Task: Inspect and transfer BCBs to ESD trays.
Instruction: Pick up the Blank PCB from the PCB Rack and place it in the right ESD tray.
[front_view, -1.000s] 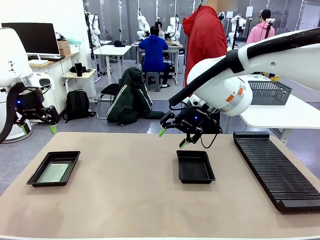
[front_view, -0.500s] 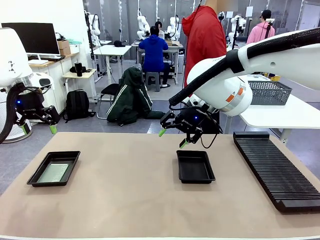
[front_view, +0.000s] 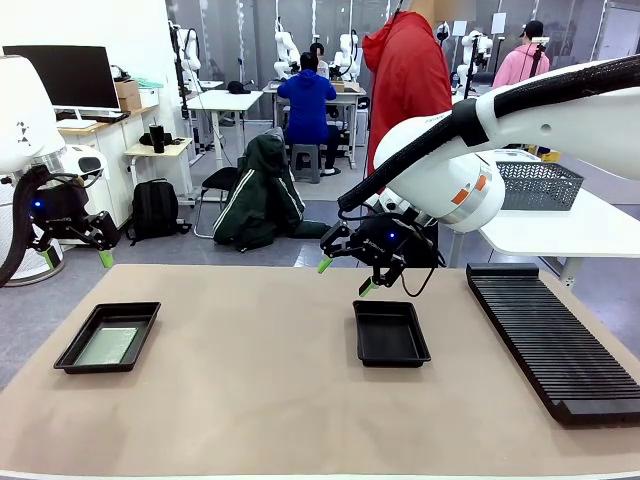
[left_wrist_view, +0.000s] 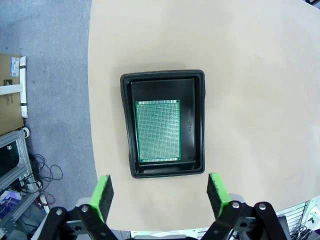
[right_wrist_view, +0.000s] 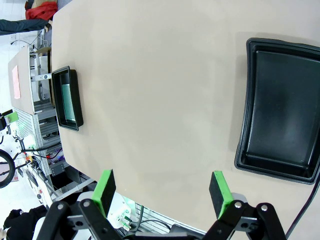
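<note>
Pads (left_wrist_view: 102, 192) of left gripper (left_wrist_view: 159, 196) spread wide, nothing between them, aimed down at tan table (front_view: 260, 400). Straight beyond the gap in left wrist view: ESD tray (left_wrist_view: 162, 75), black and shallow, close to table edge, with BCB (left_wrist_view: 158, 131) lying flat on its floor, green dotted face up, set toward one long wall, strip of bare floor along the other. In front view, same gripper raised high by table's far left corner, well above and behind that tray. Same wide spread on right gripper (front_view: 346, 276), holding nothing, hanging tilted above far rim of second ESD tray (front_view: 390, 361), not touching it. Floor of that tray bare and glossy in right wrist view, off to one side of the green pads rather than between them. Both trays flat on table and well apart, one near left side, other about the middle. Farther right, long black ribbed rack (front_view: 550, 340) along table's right side, apart from middle tray. Beyond table, person in red jacket (front_view: 405, 80) standing at far side behind right arm. Grey mesh basket (front_view: 540, 185) on white table (front_view: 560, 230) farther right.
</note>
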